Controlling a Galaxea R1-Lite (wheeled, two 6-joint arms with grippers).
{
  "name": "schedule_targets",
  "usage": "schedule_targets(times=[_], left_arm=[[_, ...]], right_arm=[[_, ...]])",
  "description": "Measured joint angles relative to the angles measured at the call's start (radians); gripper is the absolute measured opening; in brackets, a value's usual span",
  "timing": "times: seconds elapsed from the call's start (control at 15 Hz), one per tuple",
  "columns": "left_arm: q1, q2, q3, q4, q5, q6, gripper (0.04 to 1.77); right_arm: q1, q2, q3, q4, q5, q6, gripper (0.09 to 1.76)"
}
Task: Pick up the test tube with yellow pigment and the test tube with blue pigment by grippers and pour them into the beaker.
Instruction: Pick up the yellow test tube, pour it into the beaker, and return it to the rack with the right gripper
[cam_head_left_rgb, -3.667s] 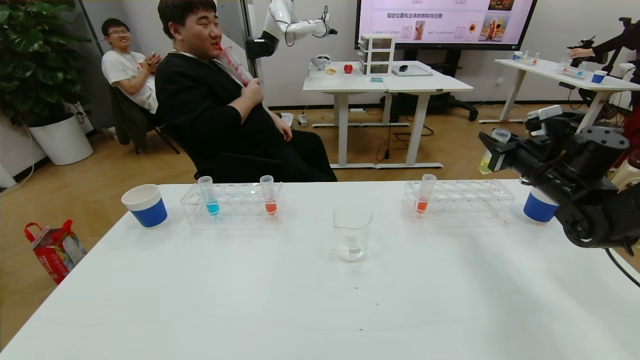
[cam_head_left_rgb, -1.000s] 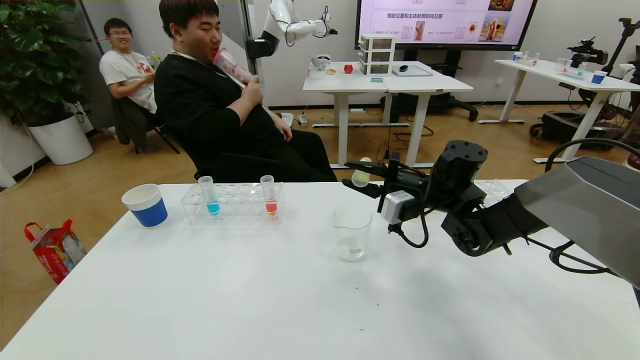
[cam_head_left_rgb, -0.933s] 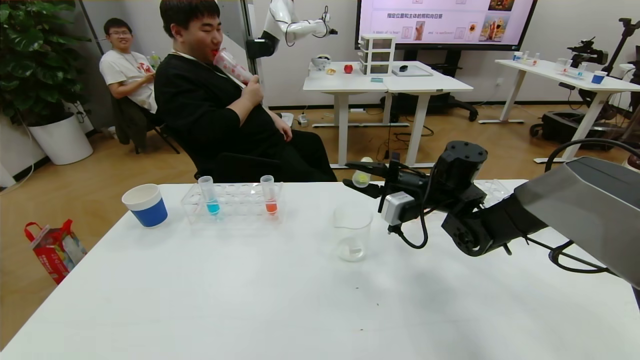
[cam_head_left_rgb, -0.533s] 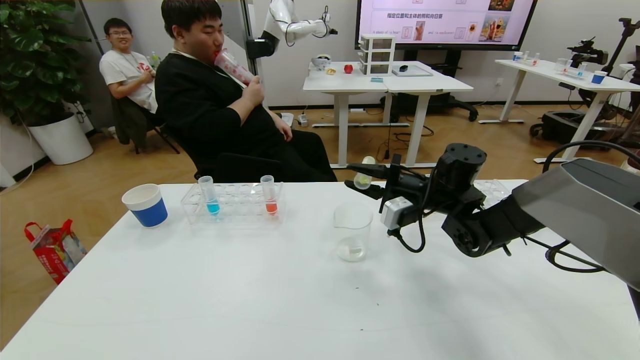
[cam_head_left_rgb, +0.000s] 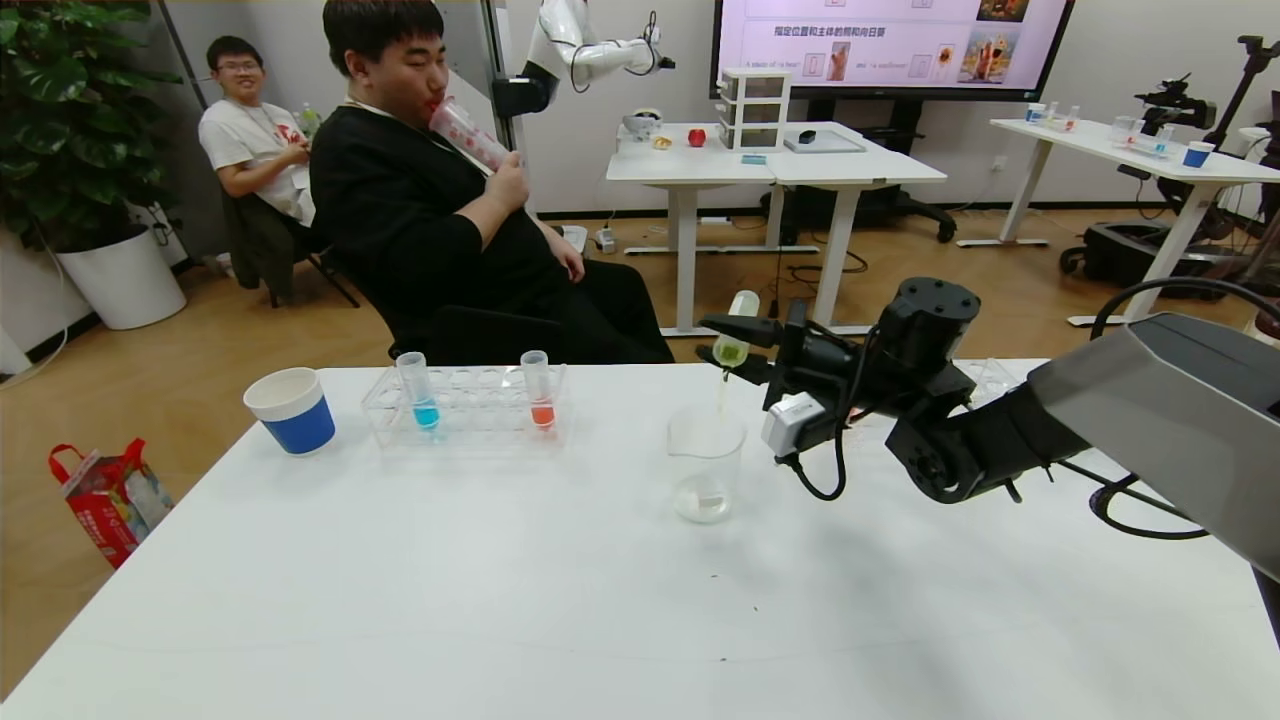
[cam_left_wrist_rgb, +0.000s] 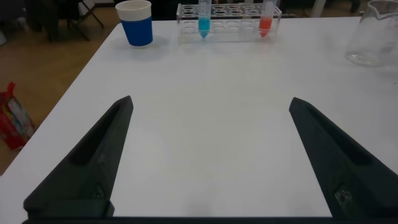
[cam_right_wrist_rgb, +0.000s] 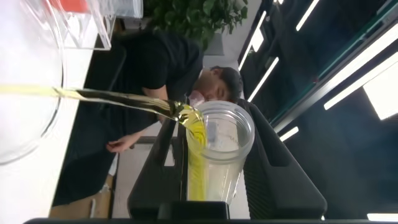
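My right gripper (cam_head_left_rgb: 738, 345) is shut on the yellow test tube (cam_head_left_rgb: 735, 332), tipped mouth-down above the clear beaker (cam_head_left_rgb: 705, 462) at the table's middle. A thin yellow stream runs from the tube's mouth (cam_right_wrist_rgb: 219, 127) into the beaker (cam_right_wrist_rgb: 25, 93); the black fingers (cam_right_wrist_rgb: 280, 174) clamp the tube on both sides. The blue test tube (cam_head_left_rgb: 418, 390) stands in the left clear rack (cam_head_left_rgb: 465, 405), also seen in the left wrist view (cam_left_wrist_rgb: 203, 15). My left gripper (cam_left_wrist_rgb: 211, 109) is open and empty, low over the near table; it does not show in the head view.
An orange-red tube (cam_head_left_rgb: 538, 388) stands in the left rack. A white-and-blue paper cup (cam_head_left_rgb: 291, 410) sits at the far left. A second rack (cam_head_left_rgb: 985, 378) lies behind my right arm. Two people sit beyond the table's far edge.
My right gripper carried the yellow tube from the far right over to the beaker, then rose a little and tipped it further; liquid now streams out.
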Motion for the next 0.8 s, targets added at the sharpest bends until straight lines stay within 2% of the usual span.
schedule_targets(times=[0.8], left_arm=[[0.0,0.0,0.0,0.0,0.0,0.0,1.75]], right_arm=[[0.019,0.019,0.007,0.008,0.013,-0.214,0.51]])
